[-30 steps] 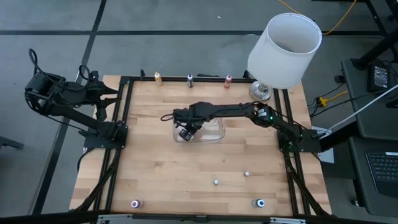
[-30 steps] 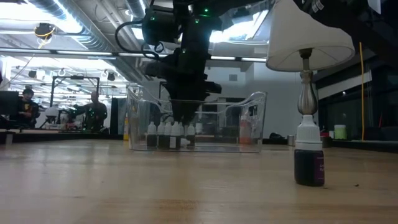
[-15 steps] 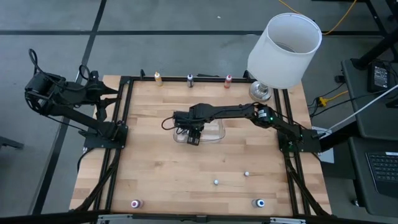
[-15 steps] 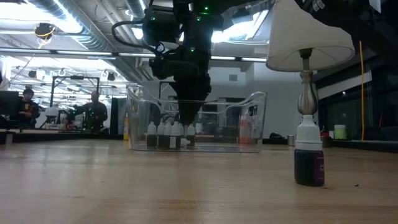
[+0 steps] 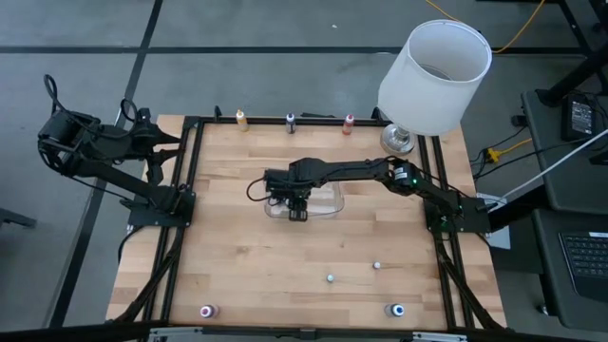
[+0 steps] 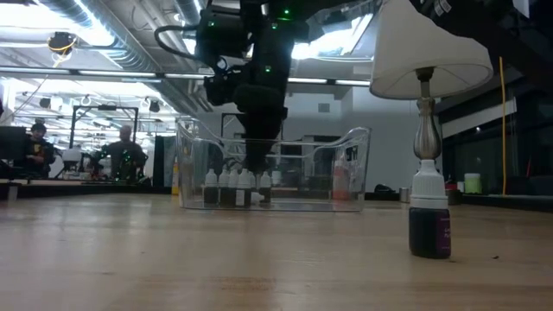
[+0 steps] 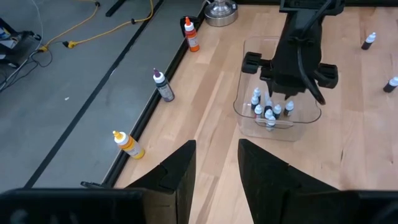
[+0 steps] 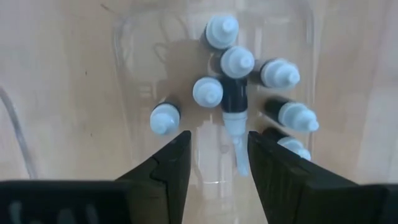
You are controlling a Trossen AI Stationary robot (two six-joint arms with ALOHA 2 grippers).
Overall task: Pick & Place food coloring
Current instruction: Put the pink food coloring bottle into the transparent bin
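The right gripper is held over a clear plastic tray near the middle of the table, above the tray's left end. Its fingers are seen parted, with nothing clamped between them. Directly below the gap, inside the tray, a cluster of small dark bottles with pale caps is seen; one of them lies tipped over, its nozzle pointing into the gap.

Outward from the gripper, three food coloring bottles are lined along the table's far edge, at about twelve o'clock: a yellow-orange one, a dark purple one and a red one. A pink one at about seven o'clock and a blue one at about five o'clock stand on the near edge. Two small dark bottles with pale caps stand between.

The left gripper is parked off the table's left edge, its fingers slightly apart and empty.
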